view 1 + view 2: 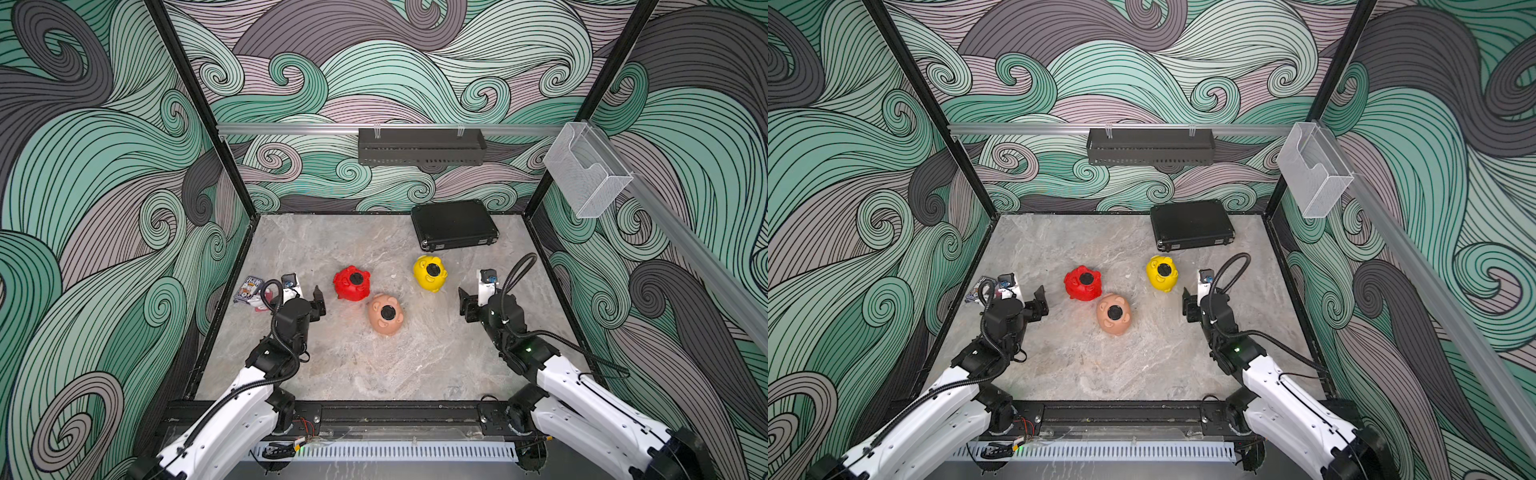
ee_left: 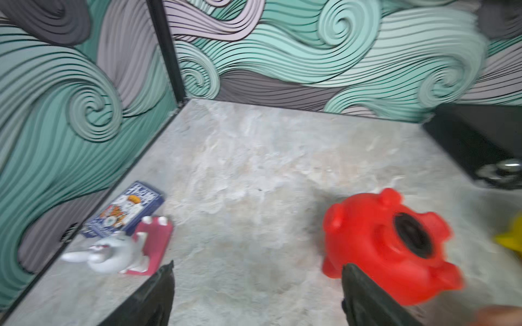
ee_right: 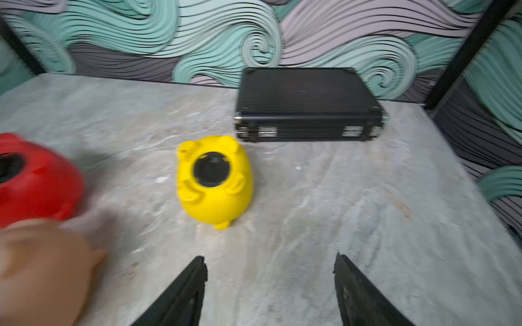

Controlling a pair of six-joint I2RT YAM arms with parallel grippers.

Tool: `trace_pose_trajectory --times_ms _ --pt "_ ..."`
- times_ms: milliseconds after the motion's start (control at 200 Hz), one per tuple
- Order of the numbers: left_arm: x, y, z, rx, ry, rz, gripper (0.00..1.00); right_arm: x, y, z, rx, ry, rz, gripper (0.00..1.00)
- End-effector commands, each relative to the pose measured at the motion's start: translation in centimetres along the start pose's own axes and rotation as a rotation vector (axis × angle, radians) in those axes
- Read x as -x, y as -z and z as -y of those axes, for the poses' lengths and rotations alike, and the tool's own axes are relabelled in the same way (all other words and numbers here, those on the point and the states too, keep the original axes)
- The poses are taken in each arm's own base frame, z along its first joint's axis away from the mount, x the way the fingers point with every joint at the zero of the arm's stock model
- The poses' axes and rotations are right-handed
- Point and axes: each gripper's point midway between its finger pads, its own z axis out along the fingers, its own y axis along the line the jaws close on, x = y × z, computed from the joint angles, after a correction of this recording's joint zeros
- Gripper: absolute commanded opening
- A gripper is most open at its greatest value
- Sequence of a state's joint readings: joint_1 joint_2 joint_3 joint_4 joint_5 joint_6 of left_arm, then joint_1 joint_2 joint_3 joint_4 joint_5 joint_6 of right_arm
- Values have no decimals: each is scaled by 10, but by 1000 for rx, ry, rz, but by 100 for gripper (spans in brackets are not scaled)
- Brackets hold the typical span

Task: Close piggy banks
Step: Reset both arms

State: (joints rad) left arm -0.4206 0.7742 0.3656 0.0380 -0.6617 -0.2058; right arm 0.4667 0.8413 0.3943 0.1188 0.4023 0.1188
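Marble tabletop (image 1: 353, 365); both jaws open, empty; peach pig (image 3: 39, 268) blurred, cropped

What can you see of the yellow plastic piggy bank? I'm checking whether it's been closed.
The yellow plastic piggy bank is glossy, lying belly-up on the marble-look tabletop. A black round plug fills its belly hole, so it looks closed. Stubby legs surround the plug. It sits in front of the black ribbed case, apart from it. Nothing else touches it.

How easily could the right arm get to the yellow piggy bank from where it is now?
Probably easily. The right end effector is open and empty, the yellow piggy bank sits close ahead of it, and only bare tabletop lies between them.
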Motion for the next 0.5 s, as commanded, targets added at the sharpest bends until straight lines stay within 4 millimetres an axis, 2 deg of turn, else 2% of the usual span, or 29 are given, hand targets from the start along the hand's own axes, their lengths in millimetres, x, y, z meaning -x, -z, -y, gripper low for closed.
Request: trace_pose_trajectory --times_ms 0,80,145,195,255,415,495 --pt "15 -13 -25 201 -110 61 95 -2 -8 46 -166 -67 -10 74" --pt "-7 -33 -18 162 -140 11 96 -1 -15 64 -214 -33 2 74" --pt "-19 -46 -16 137 -154 0 96 -19 -27 79 -248 -53 -22 73" --pt "-17 -53 -14 125 -158 12 97 -40 -36 86 -244 -97 -57 73" --pt "-17 -63 -12 93 -149 -1 97 -43 -43 95 -283 -90 -86 73" --pt "-10 -86 -10 14 -96 18 95 -19 -60 90 -220 -49 93 73" --pt "-7 -96 -6 -36 -77 30 93 -13 -69 96 -213 -61 164 72"
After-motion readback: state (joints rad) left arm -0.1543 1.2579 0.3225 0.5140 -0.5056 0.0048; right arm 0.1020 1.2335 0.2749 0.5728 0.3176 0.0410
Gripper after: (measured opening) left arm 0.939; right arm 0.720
